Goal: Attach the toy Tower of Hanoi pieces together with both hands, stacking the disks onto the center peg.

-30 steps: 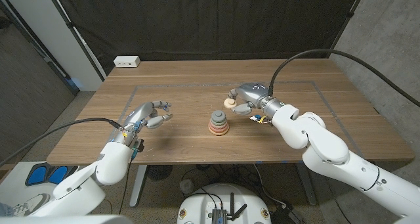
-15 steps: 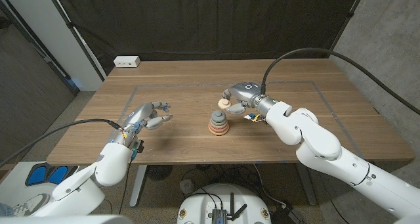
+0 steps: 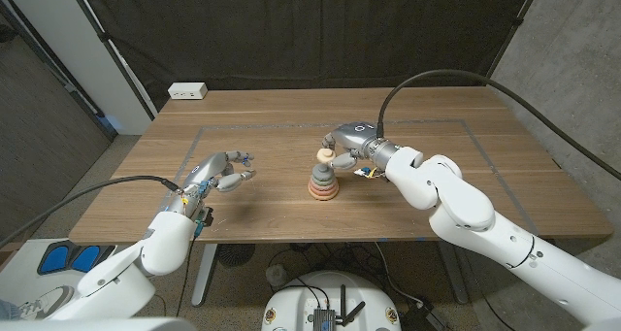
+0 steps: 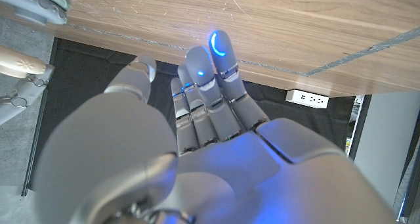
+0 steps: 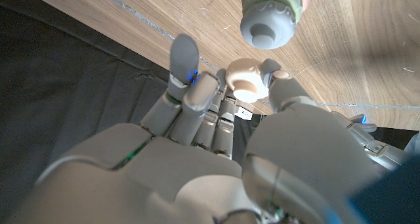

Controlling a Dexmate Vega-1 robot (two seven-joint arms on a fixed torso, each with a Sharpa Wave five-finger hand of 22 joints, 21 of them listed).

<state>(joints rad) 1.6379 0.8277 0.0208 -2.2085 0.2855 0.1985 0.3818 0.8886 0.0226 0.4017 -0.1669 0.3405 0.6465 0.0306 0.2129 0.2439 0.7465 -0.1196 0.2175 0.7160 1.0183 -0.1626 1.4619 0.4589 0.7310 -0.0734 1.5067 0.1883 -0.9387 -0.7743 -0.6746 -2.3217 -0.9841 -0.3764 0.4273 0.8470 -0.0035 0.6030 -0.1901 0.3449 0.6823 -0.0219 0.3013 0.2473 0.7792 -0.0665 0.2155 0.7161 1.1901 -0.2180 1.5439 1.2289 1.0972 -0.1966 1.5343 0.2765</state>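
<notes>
Round cream disk [image 3: 327, 155] pinched by right hand [image 3: 351, 142].

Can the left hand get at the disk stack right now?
Probably yes. The left hand is open, with bare table between it and the stack; the right hand hovers over the peg with a cream disk.

Desk [image 3: 291, 108]: wood w/ visible grain, matt, fine scratches close up. Hands, left [image 3: 221, 170] & right [image 3: 351, 145]: smooth grey plastic-looking shells, slight sheen; disk stack [image 3: 323, 181] & cream disk [image 5: 248, 79] look matt, smooth. Backdrop [image 3: 291, 30]: dark cloth, matt, creased.
</notes>
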